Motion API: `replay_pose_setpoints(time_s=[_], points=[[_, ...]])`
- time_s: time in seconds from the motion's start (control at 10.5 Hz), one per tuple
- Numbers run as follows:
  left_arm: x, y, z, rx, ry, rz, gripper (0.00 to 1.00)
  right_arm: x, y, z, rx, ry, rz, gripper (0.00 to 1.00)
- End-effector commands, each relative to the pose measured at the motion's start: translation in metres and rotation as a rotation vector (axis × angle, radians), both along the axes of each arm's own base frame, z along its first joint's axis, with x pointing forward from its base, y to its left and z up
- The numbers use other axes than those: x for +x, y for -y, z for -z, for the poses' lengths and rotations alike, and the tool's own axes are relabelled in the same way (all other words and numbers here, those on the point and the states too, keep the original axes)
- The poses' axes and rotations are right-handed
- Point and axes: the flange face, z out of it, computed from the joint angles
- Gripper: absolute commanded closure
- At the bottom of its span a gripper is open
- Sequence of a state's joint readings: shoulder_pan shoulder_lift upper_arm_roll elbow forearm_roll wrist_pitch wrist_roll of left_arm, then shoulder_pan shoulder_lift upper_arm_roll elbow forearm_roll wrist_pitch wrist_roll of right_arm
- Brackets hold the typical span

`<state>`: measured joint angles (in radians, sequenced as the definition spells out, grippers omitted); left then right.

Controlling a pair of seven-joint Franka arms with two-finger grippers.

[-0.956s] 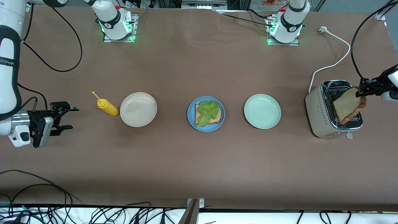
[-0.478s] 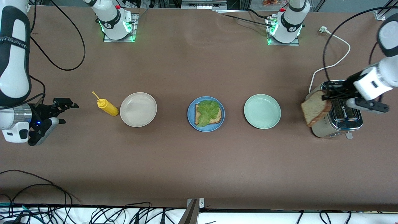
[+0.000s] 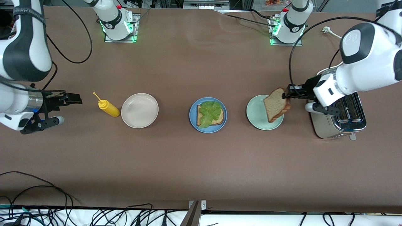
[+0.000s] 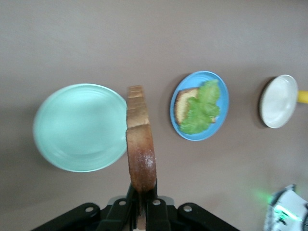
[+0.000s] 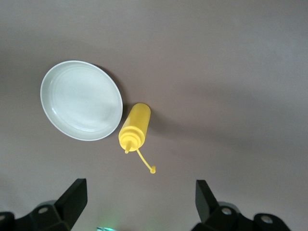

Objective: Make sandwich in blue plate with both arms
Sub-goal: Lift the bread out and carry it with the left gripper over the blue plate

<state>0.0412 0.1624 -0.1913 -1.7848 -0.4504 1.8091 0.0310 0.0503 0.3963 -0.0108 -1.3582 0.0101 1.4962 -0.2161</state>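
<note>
Left gripper (image 3: pixel 287 95) reaches sideways, pinching a toast slice (image 3: pixel 276 104) over the pale green plate (image 3: pixel 259 116); right gripper (image 3: pixel 64 108) hangs wide open near the mustard bottle (image 3: pixel 108 107).

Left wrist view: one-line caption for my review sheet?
Left gripper carries a toast slice over the pale green plate, toward the blue plate.

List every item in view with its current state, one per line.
Left gripper: shut on the bread slice, over the green plate.
Right gripper: open, holding nothing, waiting near the mustard bottle.
Blue plate: holds one bread slice topped with lettuce.
Green plate: nothing on it.
Beige plate: nothing on it.
Mustard bottle: standing upright.
Toaster: no bread showing in its slots.
</note>
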Motion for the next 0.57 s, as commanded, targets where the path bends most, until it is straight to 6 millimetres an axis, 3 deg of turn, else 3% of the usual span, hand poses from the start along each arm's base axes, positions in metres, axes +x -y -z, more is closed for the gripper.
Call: replay_pose_setpoints(time_s=[0.0,0.19,0.38,0.48], points=[[0.01,0.05,0.029,-0.137,-0.025,-0.032,1.0,-0.053,0.0,-0.017,-0.096,0.073,0.242,0.0],[0.01,0.089,0.052,-0.251,-0.086,-0.06,1.0,-0.076,0.023,-0.052,-0.079,0.152,0.273,0.0],[0.005,0.129,0.071,-0.276,-0.096,-0.054,1.0,-0.099,0.034,-0.1,-0.064,0.202,0.286,0.0],[0.002,0.152,0.084,-0.309,-0.122,-0.076,1.0,-0.113,0.04,-0.115,-0.062,0.176,0.29,0.0]])
